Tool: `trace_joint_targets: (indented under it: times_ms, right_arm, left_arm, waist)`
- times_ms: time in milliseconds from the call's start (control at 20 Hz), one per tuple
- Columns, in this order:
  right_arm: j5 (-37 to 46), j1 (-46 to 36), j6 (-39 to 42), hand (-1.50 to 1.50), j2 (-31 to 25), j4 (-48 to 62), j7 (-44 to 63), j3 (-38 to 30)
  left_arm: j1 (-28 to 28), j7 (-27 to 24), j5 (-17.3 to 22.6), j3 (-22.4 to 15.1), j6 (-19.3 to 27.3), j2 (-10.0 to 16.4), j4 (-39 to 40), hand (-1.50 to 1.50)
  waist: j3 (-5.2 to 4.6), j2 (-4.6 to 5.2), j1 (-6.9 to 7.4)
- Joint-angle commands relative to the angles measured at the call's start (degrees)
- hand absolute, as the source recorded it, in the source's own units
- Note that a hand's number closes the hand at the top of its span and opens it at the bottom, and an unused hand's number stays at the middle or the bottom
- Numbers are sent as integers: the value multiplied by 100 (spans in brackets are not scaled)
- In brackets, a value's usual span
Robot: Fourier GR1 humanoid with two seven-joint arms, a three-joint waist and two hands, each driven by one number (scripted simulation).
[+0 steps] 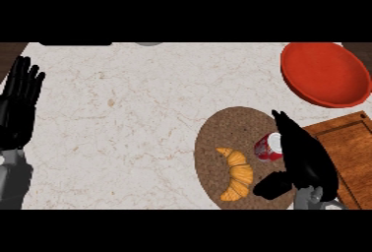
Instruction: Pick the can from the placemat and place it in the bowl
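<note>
1. The can [267, 146] is small, with a red side and a pale, whitish end turned up toward the view. Its right side is hidden behind the right hand.
2. No brand, label or writing can be read on the can; the red wall shows only darker blotches.
3. The can sits on the round brown placemat [236, 147], in the mat's right half, above and to the right of a golden croissant [237, 173] that also lies on the mat.
4. The right hand [309, 162] lies over the placemat's right edge, right beside the can. Its fingers [287, 125] stretch nearly straight along the can's right side and the thumb [272, 184] sticks out well below the can, so the hand is spread wide and is not closed round anything.
5. The red bowl [325, 74] stands on the table [131, 113] above and to the right of the placemat, apart from it.
6. A wooden board [350, 145] lies to the right of the placemat.
7. The left hand [18, 106] rests far left of the placemat, flat, fingers up.
</note>
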Motion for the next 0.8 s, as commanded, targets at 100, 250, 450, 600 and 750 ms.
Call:
trace_joint_targets:
  times_ms: [100,250,450,600,750]
  right_arm:
    - [77,-296,-203,-150,56,567,171,-72]
    - [85,222,-407,-150,-37,549,-284,-150]
    - [82,166,-321,-150,-36,599,-210,-232]
    - [298,43,-1032,-150,55,1474,-461,19]
    - [91,-158,-652,-150,-175,1501,-565,-503]
  left_arm:
    - [-103,435,-48,23,11,-62,-260,0]
    - [-70,-327,-246,57,-98,-203,396,0]
    - [267,119,-144,214,-88,-116,-420,0]
    - [17,251,68,400,-386,101,-241,0]
    - [-20,69,-295,102,-60,-319,-113,0]
  waist:
    - [1,-1,14]
    - [0,4,-11]
    - [1,-6,15]
    - [1,2,24]
    - [0,4,1]
